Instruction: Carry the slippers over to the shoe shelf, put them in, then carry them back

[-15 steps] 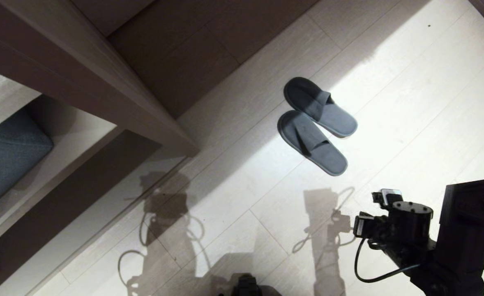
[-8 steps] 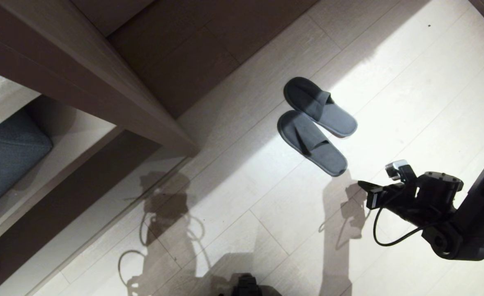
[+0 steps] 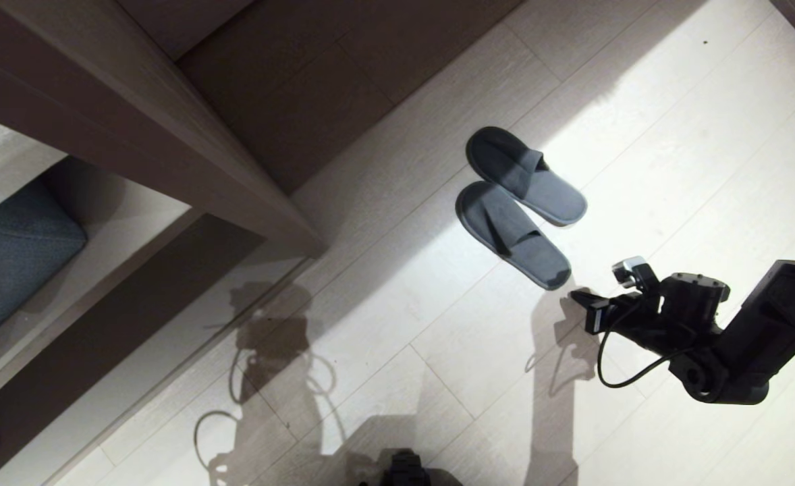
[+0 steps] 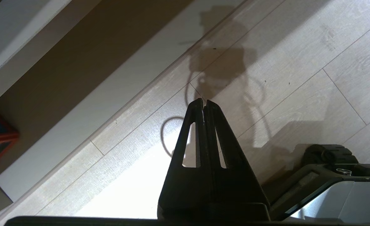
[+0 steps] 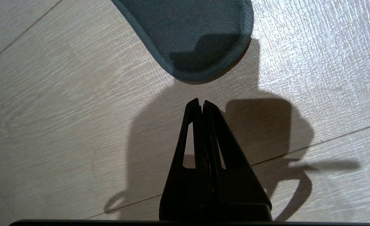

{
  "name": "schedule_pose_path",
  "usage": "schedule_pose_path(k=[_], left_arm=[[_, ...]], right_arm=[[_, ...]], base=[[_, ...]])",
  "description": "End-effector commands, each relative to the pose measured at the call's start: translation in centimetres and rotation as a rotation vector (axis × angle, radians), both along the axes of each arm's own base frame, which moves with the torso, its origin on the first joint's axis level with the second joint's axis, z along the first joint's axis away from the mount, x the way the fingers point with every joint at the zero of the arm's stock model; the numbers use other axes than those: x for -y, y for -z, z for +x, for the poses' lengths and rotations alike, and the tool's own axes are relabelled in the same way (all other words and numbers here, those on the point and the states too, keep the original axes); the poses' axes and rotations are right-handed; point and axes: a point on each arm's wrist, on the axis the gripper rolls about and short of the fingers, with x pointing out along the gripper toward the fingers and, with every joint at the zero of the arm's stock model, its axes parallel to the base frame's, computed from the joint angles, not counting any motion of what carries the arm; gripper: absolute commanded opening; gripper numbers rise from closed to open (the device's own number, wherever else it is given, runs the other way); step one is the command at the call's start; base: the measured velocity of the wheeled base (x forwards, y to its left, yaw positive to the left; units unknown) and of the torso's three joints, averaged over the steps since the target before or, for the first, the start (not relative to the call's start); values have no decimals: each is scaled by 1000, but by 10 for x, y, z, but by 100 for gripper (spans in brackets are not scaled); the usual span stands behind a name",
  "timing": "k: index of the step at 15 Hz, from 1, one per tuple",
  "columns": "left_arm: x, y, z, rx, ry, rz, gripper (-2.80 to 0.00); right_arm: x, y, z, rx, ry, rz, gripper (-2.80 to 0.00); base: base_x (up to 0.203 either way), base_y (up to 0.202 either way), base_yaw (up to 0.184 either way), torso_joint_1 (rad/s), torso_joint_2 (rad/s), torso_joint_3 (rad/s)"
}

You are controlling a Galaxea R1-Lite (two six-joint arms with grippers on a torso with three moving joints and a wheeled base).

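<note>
From the head, the slippers (image 3: 517, 206) lie side by side on the pale floor (image 3: 397, 317), and the right gripper (image 3: 583, 304) hangs just beside the nearer heel, apart from it, I think. The left wrist shows the left gripper (image 4: 203, 102) pressed together above bare floor. The right wrist shows its tips pressed together, holding nothing, near that heel (image 5: 200, 62).

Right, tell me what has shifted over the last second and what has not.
The right gripper has swung up from the lower right toward the heel of the nearer of the slippers, its fingers shut and holding nothing; it stops just short of that heel. The slippers lie where they were on the floor, and the left gripper stays parked, shut.
</note>
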Motion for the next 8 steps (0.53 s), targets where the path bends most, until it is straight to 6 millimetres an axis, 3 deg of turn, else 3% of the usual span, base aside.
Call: schedule_pose_path(k=[1,8], left_arm=[[0,0,0,0,0,-1,-280],[0,0,0,0,0,-1,-280]], right_arm=[[0,7,2,-10,0,0,-280],[2,14,-4,-39,92,-35,-280]], base=[[0,0,0,0,0,0],[0,0,0,0,0,0]])
